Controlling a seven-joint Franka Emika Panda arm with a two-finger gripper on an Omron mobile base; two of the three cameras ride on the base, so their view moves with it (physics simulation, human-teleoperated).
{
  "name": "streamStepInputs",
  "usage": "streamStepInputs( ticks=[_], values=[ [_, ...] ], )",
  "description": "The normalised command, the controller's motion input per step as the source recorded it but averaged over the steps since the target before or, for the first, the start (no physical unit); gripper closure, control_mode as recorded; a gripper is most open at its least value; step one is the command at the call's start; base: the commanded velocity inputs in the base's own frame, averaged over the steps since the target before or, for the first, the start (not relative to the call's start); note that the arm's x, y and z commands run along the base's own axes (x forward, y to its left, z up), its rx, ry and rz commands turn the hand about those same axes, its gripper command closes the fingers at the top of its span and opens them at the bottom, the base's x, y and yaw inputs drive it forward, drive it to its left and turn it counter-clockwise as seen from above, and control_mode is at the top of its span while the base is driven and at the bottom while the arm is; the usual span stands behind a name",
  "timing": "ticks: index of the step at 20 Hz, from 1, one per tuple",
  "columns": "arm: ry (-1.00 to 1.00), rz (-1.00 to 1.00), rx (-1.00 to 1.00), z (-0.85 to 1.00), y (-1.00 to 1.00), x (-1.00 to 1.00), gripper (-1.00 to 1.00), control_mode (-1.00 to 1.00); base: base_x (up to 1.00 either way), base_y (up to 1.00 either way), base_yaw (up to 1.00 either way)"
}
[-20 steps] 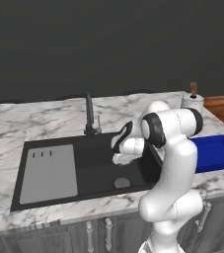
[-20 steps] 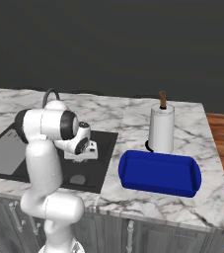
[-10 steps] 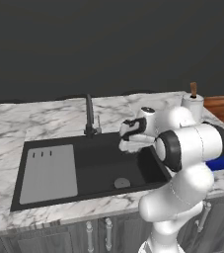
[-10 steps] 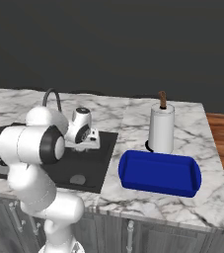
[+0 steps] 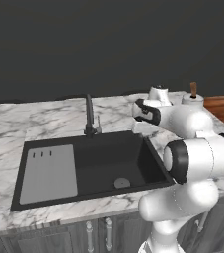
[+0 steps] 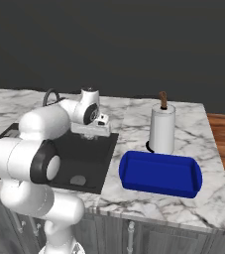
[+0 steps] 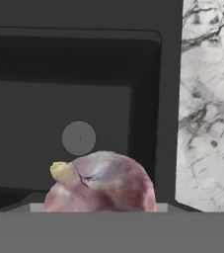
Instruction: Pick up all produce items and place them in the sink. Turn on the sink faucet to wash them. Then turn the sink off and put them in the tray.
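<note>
The small round pinkish-purple bulb with a pale yellowish tip (image 7: pixel 101 182) sits right at the gripper in the hand view, filling the space where the fingertips would rise, so the gripper (image 6: pixel 90 130) appears to be clamped on it, though the contact faces themselves are hidden. In both base views the gripper (image 5: pixel 142 128) hangs above the right-hand rim of the large black rectangular recessed sink (image 5: pixel 108 163), on the side toward the shallow bright blue rectangular tray (image 6: pixel 161 173), and the bulb is too small to pick out there. Seen from the hand camera, the bulb lies over the sink's black floor, just beside the round grey drain (image 7: pixel 79 138) in the picture, with the marbled white counter (image 7: pixel 207 108) off to one side of the sink. Judged from its look, the bulb is light and firm, with a smooth papery skin that could slide between flat pads, and its round shape gives it a tendency to roll or pop out if squeezed off-centre. The safest hold is likely across its widest middle, with the pale tip left free to one side, and with moderate pressure only, since the skin may tear. Once set into the tray, 1 loose round bulb may well roll toward the raised rim, so a low release seems wise.
</note>
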Motion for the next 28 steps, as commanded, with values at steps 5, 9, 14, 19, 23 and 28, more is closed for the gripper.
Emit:
streamStepInputs(
  ticks=[5,9,14,19,23,28],
  values=[
    [0.14,-0.14,-0.10,0.53,-0.82,-0.02,1.00,-1.00,0.00,0.00,0.00],
    [0.09,-0.13,-0.08,0.17,-0.96,-0.14,1.00,-1.00,0.00,0.00,0.00],
    [0.01,-0.13,0.00,-0.05,-0.99,-0.67,1.00,-1.00,0.00,0.00,0.00],
    [0.00,-0.11,0.00,-0.07,-0.63,-0.87,1.00,-1.00,0.00,0.00,0.00],
    [0.00,-0.05,0.00,-0.08,-0.29,-0.01,1.00,-1.00,0.00,0.00,0.00],
    [0.02,-0.01,0.00,-0.29,-0.34,0.22,1.00,-1.00,0.00,0.00,0.00]
  ],
)
